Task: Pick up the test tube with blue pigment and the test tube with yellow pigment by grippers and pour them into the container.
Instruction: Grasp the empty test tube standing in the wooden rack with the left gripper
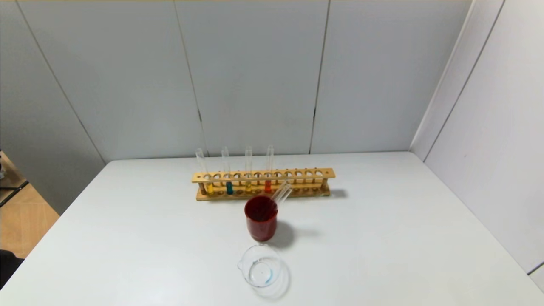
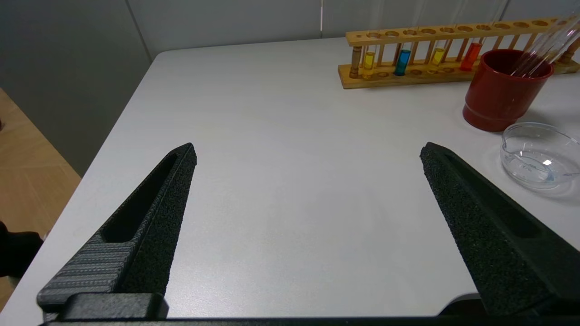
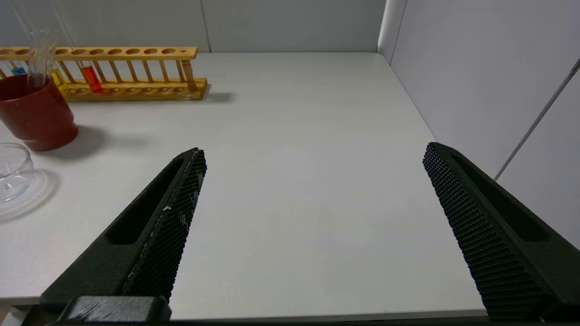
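Observation:
A wooden rack (image 1: 263, 175) at the table's back holds four upright tubes. The test tube with blue pigment (image 1: 229, 187) stands second from the left and also shows in the left wrist view (image 2: 402, 62). The test tube with yellow pigment (image 1: 209, 187) stands at the rack's left end (image 2: 369, 60). The container (image 1: 260, 267), a squat clear beaker, sits near the front edge, in front of the red cup (image 1: 261, 219). My left gripper (image 2: 309, 151) is open and empty over bare table, left of the beaker. My right gripper (image 3: 313, 151) is open and empty over the table's right side. Neither gripper shows in the head view.
A duller yellow tube (image 1: 248, 187) and an orange-red tube (image 1: 268, 186) also stand in the rack. Empty clear tubes (image 1: 281, 193) lean in the red cup. Grey walls close the back and the right side. The table's left edge drops to the floor (image 2: 27, 172).

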Robot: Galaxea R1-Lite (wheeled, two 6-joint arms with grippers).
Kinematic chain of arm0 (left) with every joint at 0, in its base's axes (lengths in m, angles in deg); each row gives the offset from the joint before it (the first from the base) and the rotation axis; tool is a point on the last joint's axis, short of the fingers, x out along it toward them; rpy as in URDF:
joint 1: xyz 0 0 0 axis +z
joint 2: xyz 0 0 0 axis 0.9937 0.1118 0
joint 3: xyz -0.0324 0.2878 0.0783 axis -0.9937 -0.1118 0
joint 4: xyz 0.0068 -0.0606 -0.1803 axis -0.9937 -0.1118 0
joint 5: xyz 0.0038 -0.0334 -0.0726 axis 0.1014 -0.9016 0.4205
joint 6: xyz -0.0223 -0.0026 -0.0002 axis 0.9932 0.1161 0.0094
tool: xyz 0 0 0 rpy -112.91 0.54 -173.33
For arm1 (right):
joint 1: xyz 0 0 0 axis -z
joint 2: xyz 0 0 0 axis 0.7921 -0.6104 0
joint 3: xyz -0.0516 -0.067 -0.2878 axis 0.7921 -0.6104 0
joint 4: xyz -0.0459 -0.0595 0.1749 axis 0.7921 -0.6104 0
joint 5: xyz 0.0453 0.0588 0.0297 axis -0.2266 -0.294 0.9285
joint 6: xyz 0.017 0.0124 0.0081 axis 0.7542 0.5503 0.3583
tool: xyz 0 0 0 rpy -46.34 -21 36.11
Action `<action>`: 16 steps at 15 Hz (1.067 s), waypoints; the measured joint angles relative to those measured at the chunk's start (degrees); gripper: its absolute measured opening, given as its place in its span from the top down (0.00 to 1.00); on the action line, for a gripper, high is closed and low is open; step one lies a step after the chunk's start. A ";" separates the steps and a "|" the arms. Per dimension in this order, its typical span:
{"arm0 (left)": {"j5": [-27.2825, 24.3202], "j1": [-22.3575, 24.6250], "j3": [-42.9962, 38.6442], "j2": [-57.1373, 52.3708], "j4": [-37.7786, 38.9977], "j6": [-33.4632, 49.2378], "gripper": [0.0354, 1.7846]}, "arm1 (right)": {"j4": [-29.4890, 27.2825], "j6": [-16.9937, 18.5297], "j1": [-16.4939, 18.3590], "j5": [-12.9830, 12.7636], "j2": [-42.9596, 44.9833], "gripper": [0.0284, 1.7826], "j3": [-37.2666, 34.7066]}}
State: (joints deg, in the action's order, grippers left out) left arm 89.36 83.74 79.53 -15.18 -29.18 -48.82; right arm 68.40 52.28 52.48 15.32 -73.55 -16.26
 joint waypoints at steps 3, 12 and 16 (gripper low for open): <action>-0.05 0.00 0.00 0.00 -0.15 0.11 0.02 | 0.02 -0.02 0.00 0.00 0.00 0.02 0.00; -6.01 -0.02 10.30 0.76 -4.82 -0.46 0.02 | 0.00 0.00 0.00 0.00 0.00 0.02 0.00; -10.39 -0.62 26.28 10.61 -7.81 -0.46 0.02 | 0.02 0.00 0.00 0.00 0.00 0.02 0.00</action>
State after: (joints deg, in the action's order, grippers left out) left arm 78.97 83.12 105.82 -4.58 -36.99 -49.29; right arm 68.42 52.28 52.48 15.32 -73.55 -16.26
